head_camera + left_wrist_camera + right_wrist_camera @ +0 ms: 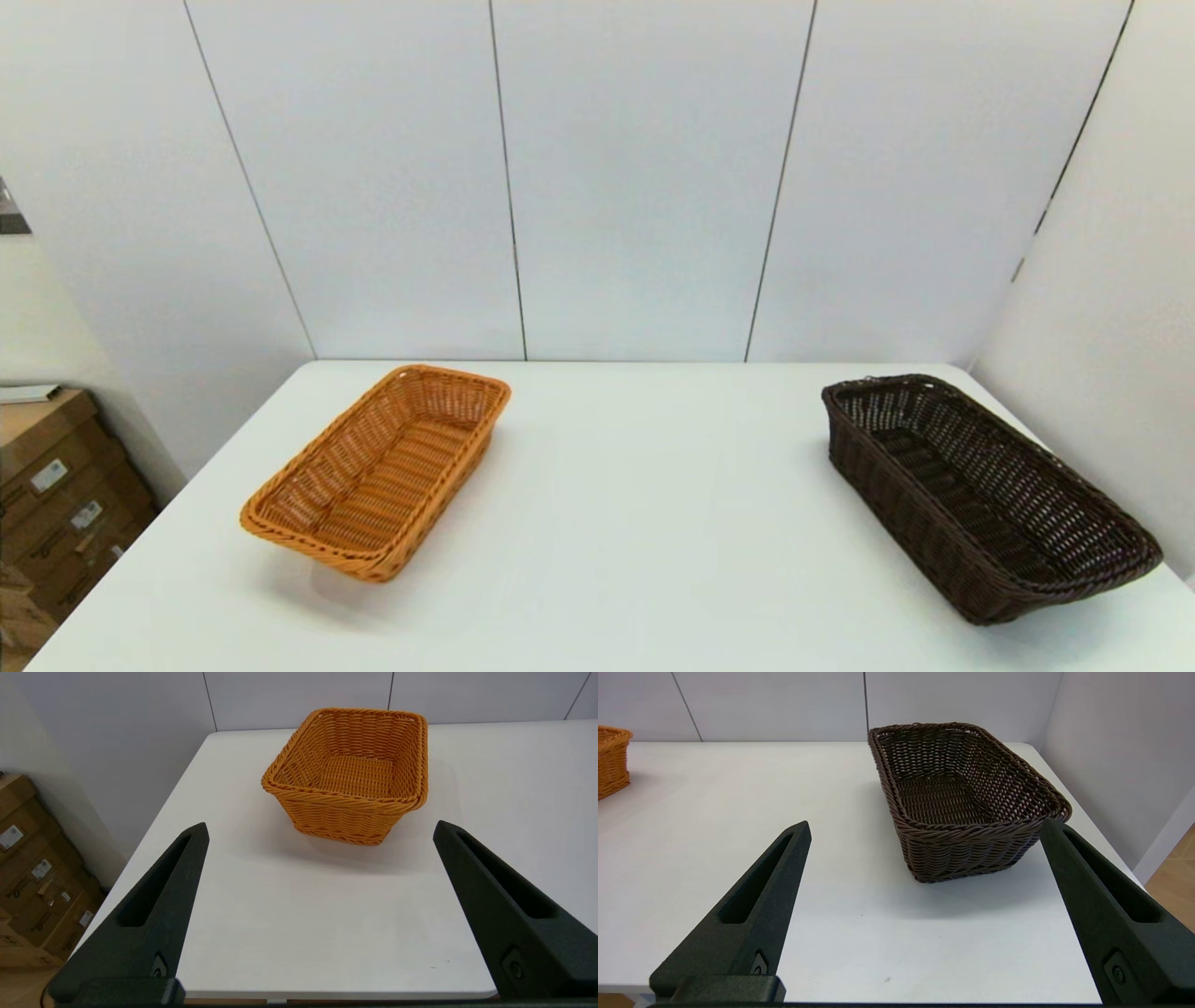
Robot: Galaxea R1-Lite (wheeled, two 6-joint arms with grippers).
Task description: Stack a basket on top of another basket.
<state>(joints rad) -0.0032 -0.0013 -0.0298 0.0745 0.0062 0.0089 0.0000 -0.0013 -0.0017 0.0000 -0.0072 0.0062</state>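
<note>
The dark brown basket point(990, 495) rests on the right side of the white table point(635, 523), close to the right edge; it also shows in the right wrist view point(966, 798). The orange basket point(378, 471) sits on the left side, empty, and fills the middle of the left wrist view point(350, 772). Both arms are out of the head view. My left gripper point(320, 828) hangs open at the table's near edge, short of the orange basket. My right gripper point(924, 828) is open too, short of the dark basket, holding nothing.
White wall panels point(644, 177) stand behind the table and along its right side. Cardboard boxes point(56, 495) are stacked on the floor off the table's left edge. A wide strip of bare tabletop lies between the two baskets.
</note>
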